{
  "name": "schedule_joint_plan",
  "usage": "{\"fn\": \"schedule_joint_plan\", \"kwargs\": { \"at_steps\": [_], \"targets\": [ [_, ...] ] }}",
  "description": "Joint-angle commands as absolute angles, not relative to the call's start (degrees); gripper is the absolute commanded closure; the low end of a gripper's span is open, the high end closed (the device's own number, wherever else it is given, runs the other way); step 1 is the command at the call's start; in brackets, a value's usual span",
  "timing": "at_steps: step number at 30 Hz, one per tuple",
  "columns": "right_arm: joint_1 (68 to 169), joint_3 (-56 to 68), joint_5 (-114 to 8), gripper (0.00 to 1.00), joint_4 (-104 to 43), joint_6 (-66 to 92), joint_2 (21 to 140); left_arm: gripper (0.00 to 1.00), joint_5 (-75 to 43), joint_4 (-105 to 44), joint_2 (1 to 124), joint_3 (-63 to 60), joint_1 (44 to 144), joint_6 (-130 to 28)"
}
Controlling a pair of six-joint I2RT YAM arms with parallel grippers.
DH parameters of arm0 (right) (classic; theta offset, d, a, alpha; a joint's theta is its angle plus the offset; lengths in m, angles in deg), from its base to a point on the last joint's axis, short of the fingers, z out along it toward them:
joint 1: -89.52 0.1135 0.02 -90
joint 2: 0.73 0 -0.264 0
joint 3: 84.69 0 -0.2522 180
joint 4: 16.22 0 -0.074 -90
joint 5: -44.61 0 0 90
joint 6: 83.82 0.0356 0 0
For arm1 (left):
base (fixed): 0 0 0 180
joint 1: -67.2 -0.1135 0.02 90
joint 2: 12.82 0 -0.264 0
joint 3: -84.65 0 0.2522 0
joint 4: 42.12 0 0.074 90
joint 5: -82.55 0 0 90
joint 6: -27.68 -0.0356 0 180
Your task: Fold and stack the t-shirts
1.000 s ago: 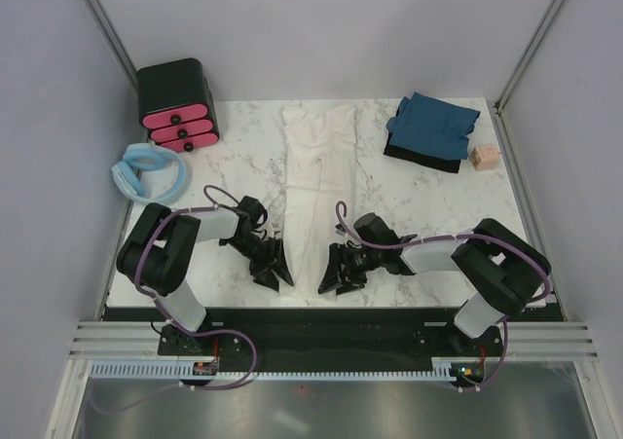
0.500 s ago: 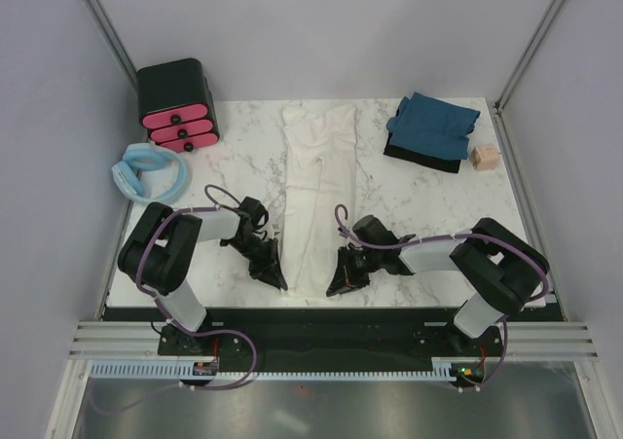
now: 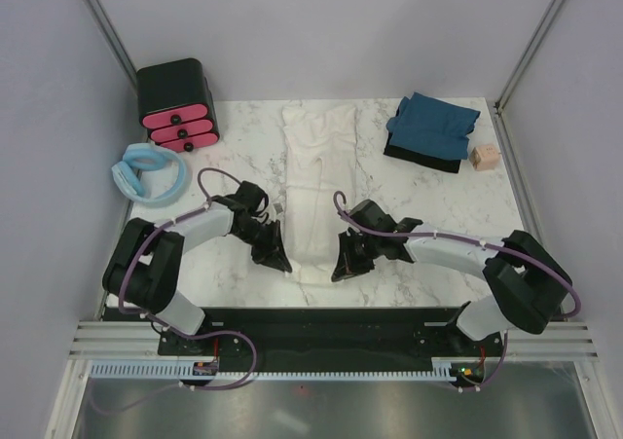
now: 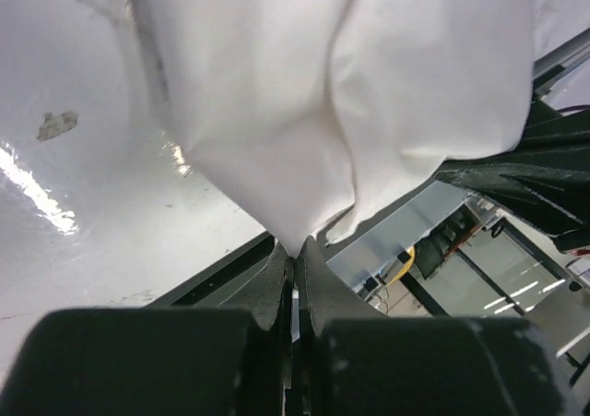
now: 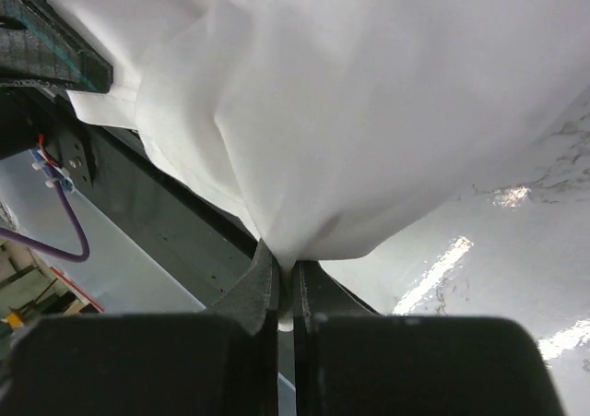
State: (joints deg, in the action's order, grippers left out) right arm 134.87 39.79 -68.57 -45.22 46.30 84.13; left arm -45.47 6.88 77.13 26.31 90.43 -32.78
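Observation:
The cream-white t-shirt [image 3: 316, 181] lies as a long narrow strip down the middle of the marble table [image 3: 438, 201]. My left gripper [image 3: 277, 261] is shut on its near left corner, and the cloth [image 4: 332, 93] bunches up from the pinched jaws [image 4: 295, 255]. My right gripper [image 3: 341, 269] is shut on the near right corner, with white cloth [image 5: 369, 112] rising from its jaws [image 5: 288, 270]. The near hem hangs lifted between the two grippers. The dark teal-blue t-shirt [image 3: 433, 128] lies folded at the back right.
A black box with pink drawers [image 3: 177, 103] stands at the back left. A pale blue padded ring [image 3: 148, 171] lies at the table's left edge. A small tan block [image 3: 482, 157] sits right of the teal shirt. Grey walls enclose the table.
Both grippers have shut on the near corners of the cream-white t-shirt and moved up and away from the table's front edge, lifting the hem with them.

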Motion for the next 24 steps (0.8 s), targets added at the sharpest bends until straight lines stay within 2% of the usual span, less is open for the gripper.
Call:
{"fn": "schedule_joint_plan", "kwargs": {
  "at_steps": [1, 9, 13, 24],
  "targets": [
    [134.88, 33.57, -65.52, 1.00, -51.33, 43.72, 82.15, 0.98, -46.30, 7.84, 74.46, 20.36, 90.41, -32.70],
    [133.21, 19.34, -60.96, 1.00, -60.11, 38.01, 85.22, 0.98, -42.35, 12.58, 76.39, 9.46, 90.41, -32.79],
    [129.61, 11.26, -58.32, 1.00, -65.46, 33.71, 88.56, 0.98, -36.29, 15.58, 79.02, 1.13, 90.41, -32.88],
    [120.73, -9.58, -56.20, 1.00, -72.25, 25.00, 102.45, 0.98, -23.99, 24.81, 92.37, -22.62, 89.79, -36.39]
  ]
}}
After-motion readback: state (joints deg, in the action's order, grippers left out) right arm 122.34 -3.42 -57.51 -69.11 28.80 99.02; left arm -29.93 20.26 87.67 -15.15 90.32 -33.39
